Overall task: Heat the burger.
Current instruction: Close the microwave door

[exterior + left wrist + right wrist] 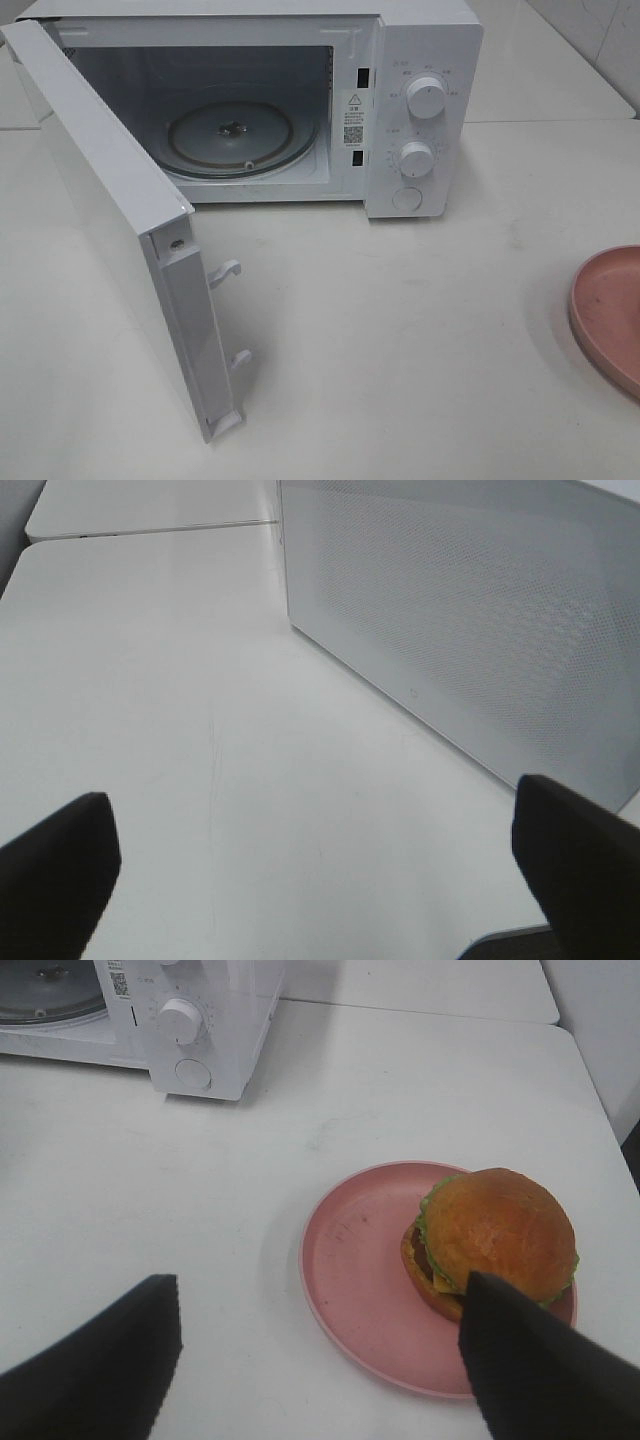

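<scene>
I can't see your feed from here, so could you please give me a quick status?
Both grippers open, empty. Golden-bun burger on round pink plate, untouched. White microwave door open, glass turntable bare.

left gripper [315, 865]: jaws wide apart | right gripper [320, 1360]: jaws apart

You see little of the robot here: only the fingertips of each gripper, and none of it from the high camera. The left gripper [320, 870] shows you two matte black fingers [55, 875] with blunt, rounded ends and smooth faces, plus a thin grey-edged dark sliver of the body low in the picture. The right gripper [320, 1360] gives you the same matte black fingers [530, 1365], broad and wedge-shaped, unmarked, with no screws or cables visible.
</scene>
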### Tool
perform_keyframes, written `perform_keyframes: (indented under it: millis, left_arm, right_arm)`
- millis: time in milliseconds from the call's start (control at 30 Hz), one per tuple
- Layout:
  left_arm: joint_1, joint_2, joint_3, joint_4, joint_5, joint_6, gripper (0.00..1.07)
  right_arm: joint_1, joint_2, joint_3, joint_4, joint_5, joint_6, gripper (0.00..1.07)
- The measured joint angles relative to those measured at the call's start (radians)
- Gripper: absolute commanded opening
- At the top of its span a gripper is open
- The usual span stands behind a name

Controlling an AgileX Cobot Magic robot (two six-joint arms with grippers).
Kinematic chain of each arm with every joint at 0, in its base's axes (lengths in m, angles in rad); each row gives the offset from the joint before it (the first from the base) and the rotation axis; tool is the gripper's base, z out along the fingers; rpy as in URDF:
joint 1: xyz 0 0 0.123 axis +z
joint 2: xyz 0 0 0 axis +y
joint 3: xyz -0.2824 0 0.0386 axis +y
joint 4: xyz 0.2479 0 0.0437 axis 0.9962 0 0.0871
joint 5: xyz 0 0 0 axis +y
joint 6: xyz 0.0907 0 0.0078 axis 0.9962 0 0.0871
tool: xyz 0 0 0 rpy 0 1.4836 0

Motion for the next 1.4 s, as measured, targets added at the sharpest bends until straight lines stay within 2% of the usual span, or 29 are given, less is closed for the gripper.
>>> perform_keyframes:
  millis: [267,433,500,533,567,600,633,667,700,733,767,800,833,967,1033,1133,1200,1233,1300,1400]
  left_arm:
    - [0.0,0.0,0.0,0.001,0.0,0.0,1.0]
    - [0.0,0.0,-0.004,0.028,-0.002,0.0,0.92]
    - [0.0,0.002,-0.015,0.071,-0.018,0.0,0.77]
    - [0.0,0.002,-0.015,0.071,-0.018,0.0,0.77]
    - [0.0,0.015,-0.018,0.082,-0.026,0.0,0.62]
    - [0.0,0.027,-0.018,0.082,-0.035,0.0,0.54]
    - [0.0,0.027,-0.018,0.082,-0.035,0.0,0.54]
    - [0.0,0.051,-0.018,0.076,-0.055,0.0,0.35]
    - [0.0,0.051,-0.018,0.076,-0.055,0.0,0.35]
    - [0.0,0.083,-0.018,0.065,-0.083,0.0,0.19]
    - [0.0,0.102,-0.017,0.058,-0.104,0.0,0.11]
    - [0.0,0.102,-0.017,0.058,-0.104,0.0,0.11]
    - [0.0,0.142,-0.008,0.05,-0.152,0.0,0.0]
    - [0.0,0.215,0.02,0.048,-0.241,0.0,0.0]
    - [0.0,0.303,0.082,0.041,-0.43,0.017,0.0]
    - [0.0,0.327,0.104,0.036,-0.494,0.03,0.0]
    - [0.0,0.413,0.196,-0.005,-0.763,0.079,0.0]
    - [0.0,0.413,0.196,-0.005,-0.763,0.079,0.0]
    - [0.0,0.483,0.256,-0.035,-0.953,0.096,0.0]
    - [0.0,0.511,0.271,-0.038,-1.014,0.098,0.0]
  right_arm:
    - [0.0,0.0,0.0,0.0,0.0,0.005,0.75]
    - [0.0,0.0,0.0,0.0,0.0,0.0,0.75]
    - [0.0,0.0,0.0,0.0,0.0,0.005,0.75]
    - [0.0,0.0,0.0,0.0,0.0,0.005,0.75]
    - [0.0,0.0,0.0,0.0,0.0,0.005,0.75]
    - [0.0,0.0,0.0,0.0,0.0,0.0,0.75]
    - [0.0,0.0,0.0,0.0,0.0,0.0,0.75]
    - [0.0,0.0,0.0,0.0,0.0,0.005,0.75]
    - [0.0,0.0,0.0,0.0,0.0,0.005,0.75]
    - [0.0,0.0,0.0,0.0,0.0,0.005,0.75]
    - [0.0,0.0,0.0,0.0,0.0,0.0,0.75]
    - [0.0,0.0,0.0,0.0,0.0,0.0,0.75]
    - [0.0,0.0,0.0,0.0,0.0,0.005,0.75]
    - [0.0,0.0,0.0,0.0,0.0,0.005,0.75]
    - [0.0,0.0,0.0,0.0,0.0,0.005,0.75]
    - [0.0,0.0,0.0,0.0,0.0,0.005,0.75]
    - [0.0,0.0,0.0,0.0,0.0,0.005,0.75]
    - [0.0,0.0,0.0,0.0,0.0,0.005,0.75]
    - [0.0,0.0,0.0,0.0,0.0,0.005,0.75]
    - [0.0,0.0,0.0,0.0,0.0,0.005,0.75]
